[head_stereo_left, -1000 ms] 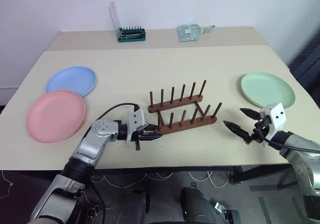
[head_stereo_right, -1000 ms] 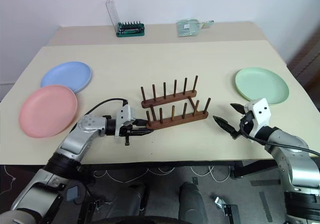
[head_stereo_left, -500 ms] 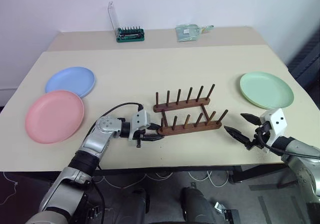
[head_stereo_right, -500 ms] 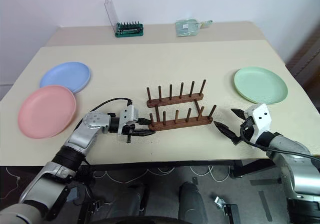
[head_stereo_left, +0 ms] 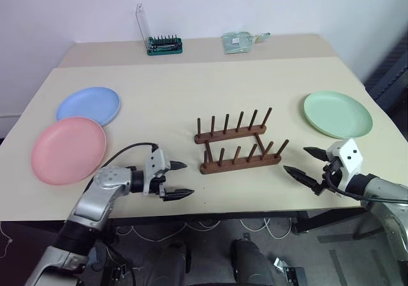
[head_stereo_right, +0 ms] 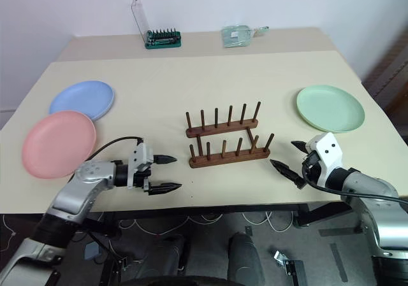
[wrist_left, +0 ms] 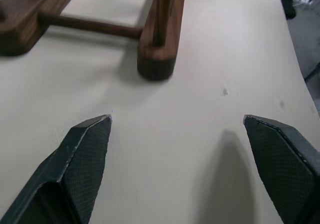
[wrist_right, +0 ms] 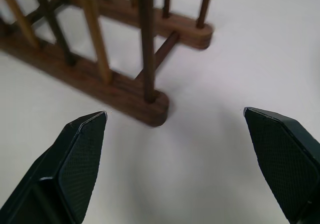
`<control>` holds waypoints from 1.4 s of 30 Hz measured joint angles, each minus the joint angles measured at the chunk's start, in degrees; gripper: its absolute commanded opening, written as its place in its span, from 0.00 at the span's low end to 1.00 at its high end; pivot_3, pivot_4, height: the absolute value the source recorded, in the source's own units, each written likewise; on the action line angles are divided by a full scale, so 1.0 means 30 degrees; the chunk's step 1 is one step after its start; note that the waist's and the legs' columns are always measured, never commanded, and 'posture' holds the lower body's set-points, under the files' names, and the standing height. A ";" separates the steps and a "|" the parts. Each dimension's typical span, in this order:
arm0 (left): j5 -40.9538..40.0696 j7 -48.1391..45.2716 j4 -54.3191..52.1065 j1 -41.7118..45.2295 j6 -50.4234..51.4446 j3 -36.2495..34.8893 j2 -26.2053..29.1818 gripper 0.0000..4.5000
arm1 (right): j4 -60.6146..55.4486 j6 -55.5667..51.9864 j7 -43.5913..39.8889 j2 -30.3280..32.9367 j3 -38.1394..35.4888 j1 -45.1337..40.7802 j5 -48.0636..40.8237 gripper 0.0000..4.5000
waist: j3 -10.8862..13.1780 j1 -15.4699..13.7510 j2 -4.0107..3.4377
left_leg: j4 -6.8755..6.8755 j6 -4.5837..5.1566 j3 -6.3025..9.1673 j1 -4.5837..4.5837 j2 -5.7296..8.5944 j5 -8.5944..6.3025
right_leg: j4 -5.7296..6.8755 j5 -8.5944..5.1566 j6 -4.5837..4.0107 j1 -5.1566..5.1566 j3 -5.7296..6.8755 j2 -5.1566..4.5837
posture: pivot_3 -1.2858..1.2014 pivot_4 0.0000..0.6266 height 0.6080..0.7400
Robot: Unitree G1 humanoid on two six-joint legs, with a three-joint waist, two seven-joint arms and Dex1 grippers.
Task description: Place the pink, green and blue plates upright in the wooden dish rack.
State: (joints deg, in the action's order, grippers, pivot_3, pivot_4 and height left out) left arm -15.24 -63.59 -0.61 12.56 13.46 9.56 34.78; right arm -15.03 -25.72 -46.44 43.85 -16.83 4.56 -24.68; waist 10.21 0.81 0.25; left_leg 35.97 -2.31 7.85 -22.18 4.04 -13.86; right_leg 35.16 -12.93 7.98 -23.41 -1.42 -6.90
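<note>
The rack [head_stereo_left: 238, 144] stands empty near the middle of the worktop [head_stereo_left: 191, 88], toward its near edge, with two rails joined by crossbars and a row of upright pegs on each. It sits slightly askew, its right end angled a little farther away than its left. None of the plates is in it.

The pink plate [head_stereo_left: 68, 149] lies flat at the near left of the worktop. The blue plate [head_stereo_left: 88, 104] lies flat just behind it, the pink plate's rim overlapping its near rim; whether they touch cannot be told. The green plate [head_stereo_left: 337, 114] lies flat at the far right, well apart from the rack.

The left claw [head_stereo_left: 178, 179] hovers low over the worktop just left of the rack's near rail, pointing toward it, its fingers spread wide and holding nothing. In the left wrist view the left claw [wrist_left: 177, 129] frames bare worktop, with the rail's end a little beyond the fingertips and not touching them.

The right claw [head_stereo_left: 298, 162] sits just right of the rack, between it and the green plate, pointing at the rack's right end. Its fingers are also spread wide and empty.

At the far edge of the worktop stand a green bit set [head_stereo_left: 164, 44] with a raised clear lid and a clear plastic packet [head_stereo_left: 242, 41].
</note>
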 measured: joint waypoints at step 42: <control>0.3376 0.9386 0.4208 0.3524 -0.1290 0.1020 -0.6151 0.11 | 0.5425 0.2353 0.4449 -0.3082 0.6882 -0.6776 0.7246 0.01 | -0.0019 -0.0336 0.0003 | 0.0051 0.0020 -0.0005 0.0001 0.0032 -0.0016 | -0.0013 -0.0001 0.0024 0.0026 0.0002 -0.0015 | 0.52 0.24 1.00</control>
State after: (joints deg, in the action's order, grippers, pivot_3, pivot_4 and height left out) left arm -5.12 -35.43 12.02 23.13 9.59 12.62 16.33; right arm 1.24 -18.66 -33.09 34.60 3.81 -15.77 -2.94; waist 10.16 -0.20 0.26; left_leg 36.12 -2.26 7.83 -22.18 4.13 -13.91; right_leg 35.12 -12.93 8.05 -23.33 -1.41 -6.95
